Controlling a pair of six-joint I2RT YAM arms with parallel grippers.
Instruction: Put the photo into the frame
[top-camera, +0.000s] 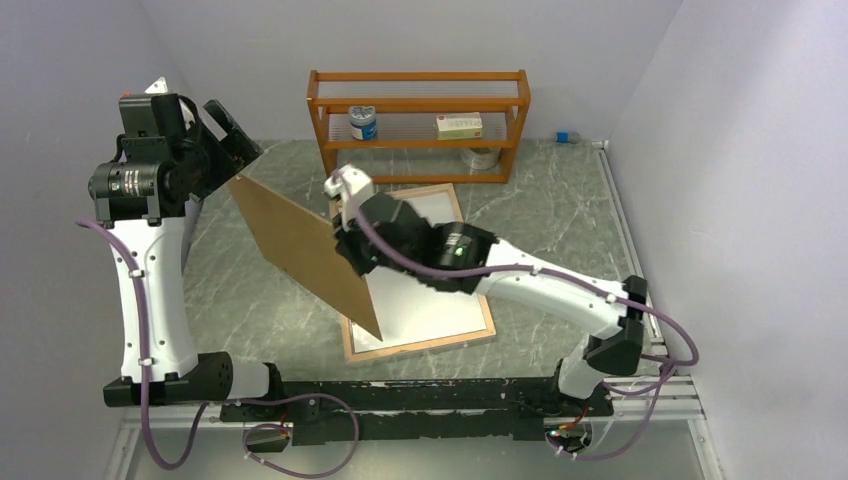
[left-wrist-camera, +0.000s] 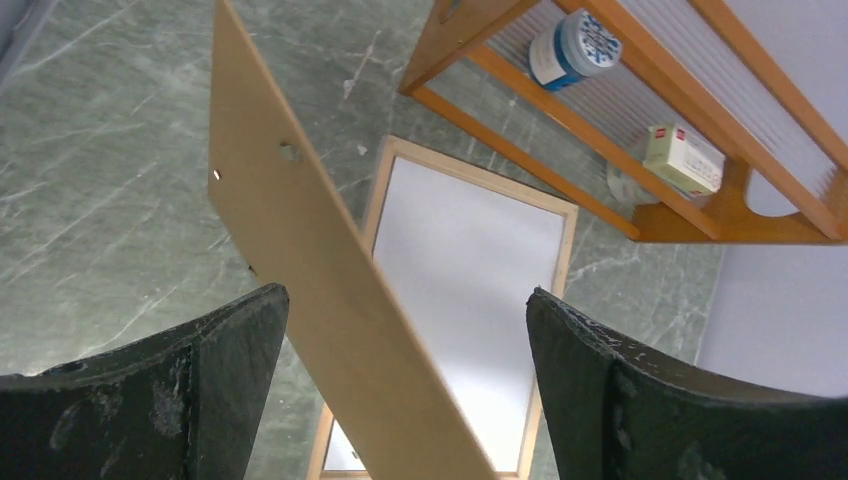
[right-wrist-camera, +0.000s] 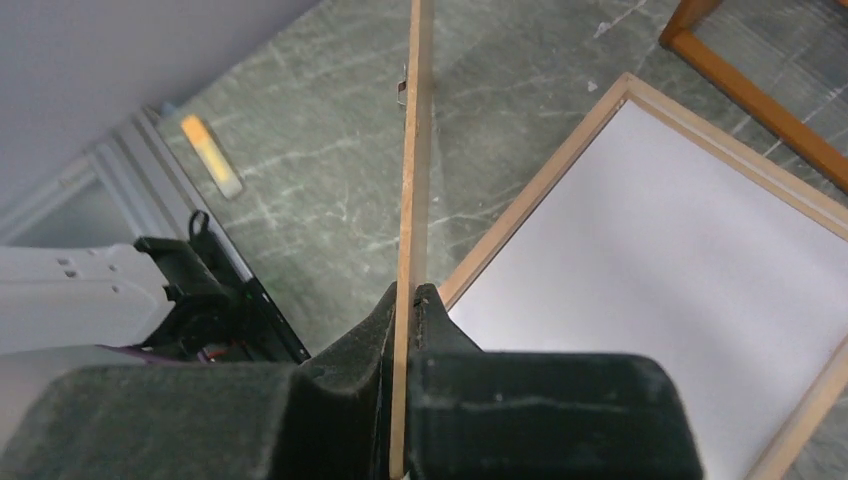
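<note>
A: Biggest things first. What's on the counter (top-camera: 560, 200)?

B: One orange shelf rack (top-camera: 420, 103) along the far edge. In front of it lies one frame (top-camera: 420, 343), flat, wood-coloured rim up, white inside. It runs from mid-counter towards the near edge, with its far corner close to the rack's foot.

A: And the brown panel?

B: One backing board (top-camera: 300, 245), lifted and standing tilted on edge. Its low corner hangs over the frame's near left corner.

A: Who holds it?

B: The right end effector (right-wrist-camera: 405, 300) is clamped on the board's thin edge. The left end effector (left-wrist-camera: 408, 305) is spread wide at the board's high corner; the board passes between its fingers (left-wrist-camera: 200, 380), unpinched.

A: Small items?

B: Three in the rack: one jar (top-camera: 363, 123), one box (top-camera: 459, 125), and one round tin (top-camera: 482, 157) below. One small blue object (top-camera: 567, 137) sits at the far right corner, and one yellow-orange stick (right-wrist-camera: 212, 155) lies near a counter edge.

A: Room to move?

B: Bare counter lies left of the frame under the board, and a band runs from the frame to the right edge. The rack closes the far side.
</note>
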